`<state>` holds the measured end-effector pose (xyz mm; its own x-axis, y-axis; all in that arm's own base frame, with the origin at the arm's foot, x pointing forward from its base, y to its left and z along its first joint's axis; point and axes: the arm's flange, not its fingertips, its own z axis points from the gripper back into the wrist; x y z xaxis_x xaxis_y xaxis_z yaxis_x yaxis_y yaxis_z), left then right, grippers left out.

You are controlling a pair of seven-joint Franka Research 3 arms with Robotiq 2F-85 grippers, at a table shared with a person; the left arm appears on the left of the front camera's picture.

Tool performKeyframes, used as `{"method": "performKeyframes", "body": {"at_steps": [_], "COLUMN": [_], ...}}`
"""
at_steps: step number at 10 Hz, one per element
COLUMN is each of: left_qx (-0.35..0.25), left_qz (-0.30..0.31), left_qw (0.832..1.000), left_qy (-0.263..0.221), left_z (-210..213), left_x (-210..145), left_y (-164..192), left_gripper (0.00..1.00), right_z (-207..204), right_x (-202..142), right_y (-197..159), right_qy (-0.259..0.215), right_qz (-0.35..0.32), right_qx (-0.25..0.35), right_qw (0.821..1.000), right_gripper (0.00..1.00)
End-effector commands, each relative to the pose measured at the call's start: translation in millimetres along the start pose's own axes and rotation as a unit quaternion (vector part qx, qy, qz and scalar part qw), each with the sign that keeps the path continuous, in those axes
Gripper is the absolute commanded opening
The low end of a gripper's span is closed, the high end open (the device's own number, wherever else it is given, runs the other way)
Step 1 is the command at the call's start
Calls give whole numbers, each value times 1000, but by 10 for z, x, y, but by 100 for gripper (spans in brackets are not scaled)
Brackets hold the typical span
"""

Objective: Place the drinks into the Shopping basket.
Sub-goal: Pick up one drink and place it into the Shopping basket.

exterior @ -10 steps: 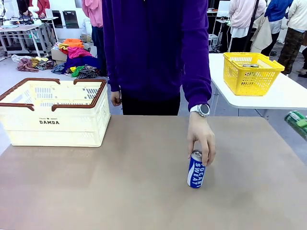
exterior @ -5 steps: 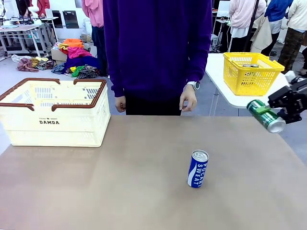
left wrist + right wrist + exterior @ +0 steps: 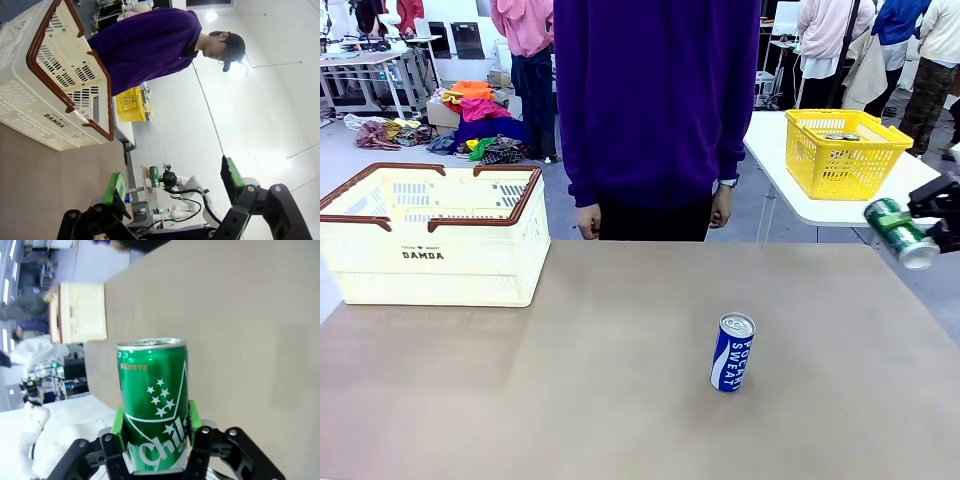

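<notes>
Shopping basket (image 3: 430,235) sits at the far left of the table (image 3: 570,400); right gripper (image 3: 155,432) is off the right edge, clamped on the tilted green can (image 3: 900,232) — a long carry, so it could slip or clip the brown rim. Person (image 3: 655,100) stands mid far edge, near that path. Yellow basket (image 3: 845,150) would be the wrong bin. Blue can (image 3: 731,352) upright mid-table — a low sweep would topple it. Left gripper (image 3: 173,179) gapes wide, empty.

White-starred green can (image 3: 152,405), white-lettered blue can (image 3: 732,355), brown-rimmed cream basket (image 3: 430,275)
</notes>
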<state>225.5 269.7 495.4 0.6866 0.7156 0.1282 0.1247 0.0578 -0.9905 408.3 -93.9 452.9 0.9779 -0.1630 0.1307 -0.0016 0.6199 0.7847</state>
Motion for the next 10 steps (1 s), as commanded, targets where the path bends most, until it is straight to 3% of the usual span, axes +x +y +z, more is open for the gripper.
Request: {"method": "performKeyframes", "body": {"at_steps": [1,3,5,7,8,10], "left_qx": [-7,-7,-7,-7,-7,-7], "left_qz": [-5,-5,-5,-5,-5,-5], "left_qw": [1000,1000,1000,1000,1000,1000], "left_qy": [2,2,2,2,2,2], "left_z": [16,16,16,16,16,16], "left_x": [-1,-1,-1,-1,-1,-1], "left_y": [-13,-13,-13,-13,-13,-13], "left_gripper": [100,100,100,100,100,100], "right_z": [-651,-1281,-1885,-2057,-2052,-2052], "right_x": [85,51,-126,-224,-378,-378], "right_y": [752,1637,2303,2365,2468,2468], "right_qy": [12,67,109,154,130,130], "right_qz": [-13,52,111,130,120,120], "right_qx": [10,11,-10,12,2,2], "right_qw": [1000,996,988,979,984,984], "right_gripper": [0,0,0,0,0,0]}}
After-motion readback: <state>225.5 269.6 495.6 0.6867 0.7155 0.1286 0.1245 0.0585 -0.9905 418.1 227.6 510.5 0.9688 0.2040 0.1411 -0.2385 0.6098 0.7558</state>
